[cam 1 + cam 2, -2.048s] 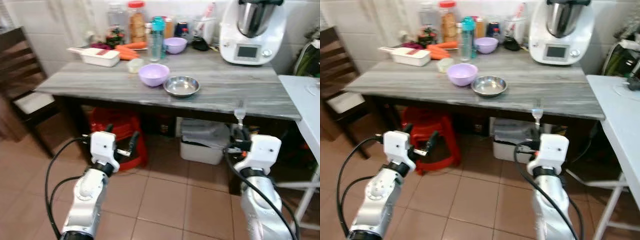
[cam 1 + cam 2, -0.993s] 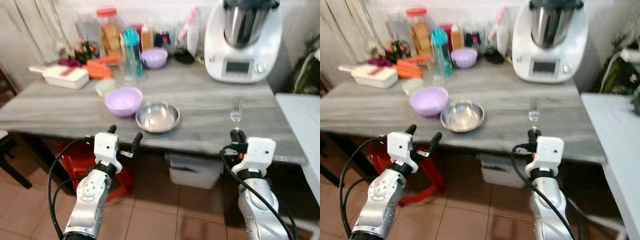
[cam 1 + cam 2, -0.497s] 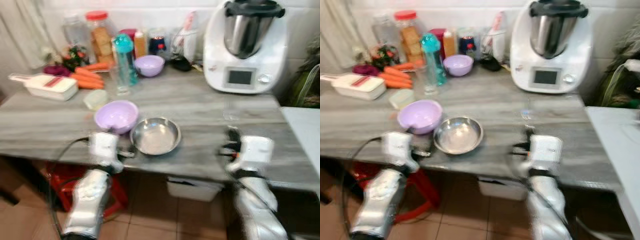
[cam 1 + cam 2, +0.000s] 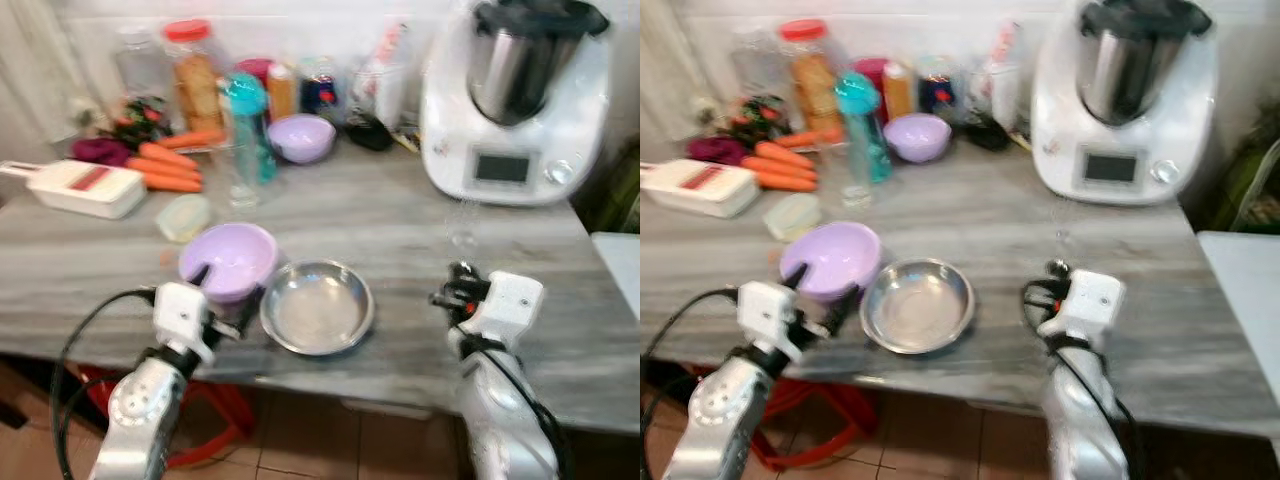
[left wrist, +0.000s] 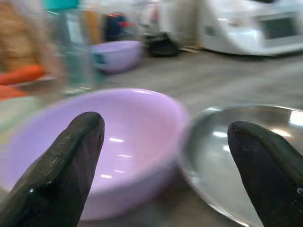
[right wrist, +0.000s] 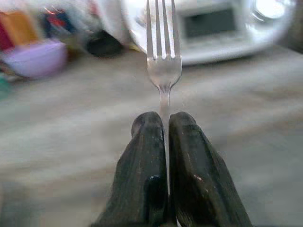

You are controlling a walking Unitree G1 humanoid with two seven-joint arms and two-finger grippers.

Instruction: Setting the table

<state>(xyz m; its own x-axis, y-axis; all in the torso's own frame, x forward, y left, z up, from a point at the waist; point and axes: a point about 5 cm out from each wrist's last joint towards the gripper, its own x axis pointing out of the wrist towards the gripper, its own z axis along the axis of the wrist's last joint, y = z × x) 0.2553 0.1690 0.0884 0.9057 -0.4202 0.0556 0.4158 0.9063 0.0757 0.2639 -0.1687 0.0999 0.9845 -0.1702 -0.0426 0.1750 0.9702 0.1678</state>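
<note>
**While both hands sit over the bench: fork gripped, bowls ahead**

I see my right hand point(image 6: 165, 137) clamped on the fork point(image 6: 164, 52), tines toward the white appliance point(image 4: 520, 95). My left hand point(image 5: 165, 156), fingers apart, faces the purple bowl point(image 4: 228, 260) and steel bowl point(image 4: 317, 307), side by side on the bench point(image 4: 400, 215).

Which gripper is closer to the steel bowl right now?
Left. The left gripper hovers open just beside the steel bowl, at its rim next to the purple bowl. The right gripper sits farther off across bare table, shut on the fork.
</note>
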